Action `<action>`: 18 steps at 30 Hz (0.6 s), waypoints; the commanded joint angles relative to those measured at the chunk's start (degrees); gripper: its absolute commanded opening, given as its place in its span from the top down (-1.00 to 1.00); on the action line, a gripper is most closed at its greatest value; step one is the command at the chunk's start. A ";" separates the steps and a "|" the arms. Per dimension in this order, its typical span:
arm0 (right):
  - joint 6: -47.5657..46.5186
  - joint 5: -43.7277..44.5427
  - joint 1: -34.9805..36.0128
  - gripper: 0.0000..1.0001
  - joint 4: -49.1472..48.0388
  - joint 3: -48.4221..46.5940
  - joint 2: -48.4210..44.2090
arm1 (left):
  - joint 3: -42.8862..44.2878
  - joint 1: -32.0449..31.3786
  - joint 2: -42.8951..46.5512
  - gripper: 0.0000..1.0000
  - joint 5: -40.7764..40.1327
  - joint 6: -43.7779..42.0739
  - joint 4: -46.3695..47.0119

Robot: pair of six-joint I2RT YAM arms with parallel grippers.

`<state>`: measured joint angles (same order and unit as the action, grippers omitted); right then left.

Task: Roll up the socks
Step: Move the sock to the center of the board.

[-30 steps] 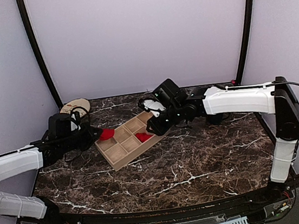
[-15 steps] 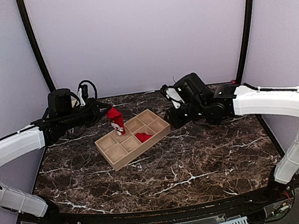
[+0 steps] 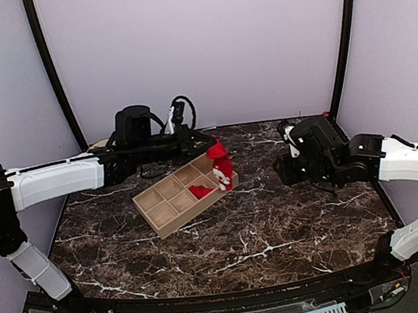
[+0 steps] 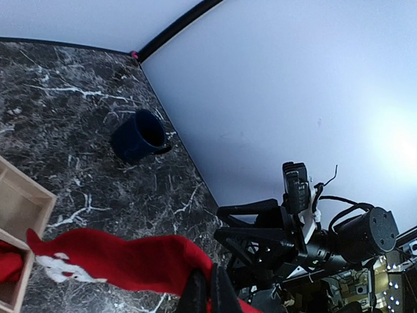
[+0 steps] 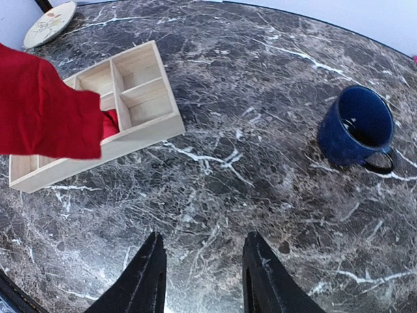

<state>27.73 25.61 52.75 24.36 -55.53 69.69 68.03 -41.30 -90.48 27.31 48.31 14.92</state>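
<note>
the wooden tray (image 3: 163, 217) lies aslant on the marble tabletop (image 3: 280, 239), with a bunched red sock (image 3: 200, 191) in one of its right-hand compartments. to its right, the right hand (image 5: 203, 280) hovers over bare stone, fingers apart, holding nothing. the left hand (image 3: 204, 143) is pinched together on the top of a second red sock (image 3: 220, 169), which dangles over the tray's right end. a blue mug (image 5: 355, 127) stands near the far right corner, and a plate (image 5: 49, 23) sits at the far left.
</note>
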 commanded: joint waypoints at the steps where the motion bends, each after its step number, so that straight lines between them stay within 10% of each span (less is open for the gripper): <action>1: 6.69 5.00 -0.37 0.25 1.92 4.59 -5.53 | 5.03 -3.26 -6.14 1.00 3.21 2.11 5.28; 9: 17.50 9.15 -0.57 0.16 -0.10 14.73 -15.14 | 7.66 -7.10 -18.70 1.00 8.09 9.16 24.37; 18: 15.67 8.74 -1.05 -0.14 -6.98 18.89 -16.56 | -12.67 -9.95 -16.54 1.00 2.84 15.21 44.53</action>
<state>44.07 33.52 52.12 23.64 -37.82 53.60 63.09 -50.19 -111.87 32.67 61.21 48.77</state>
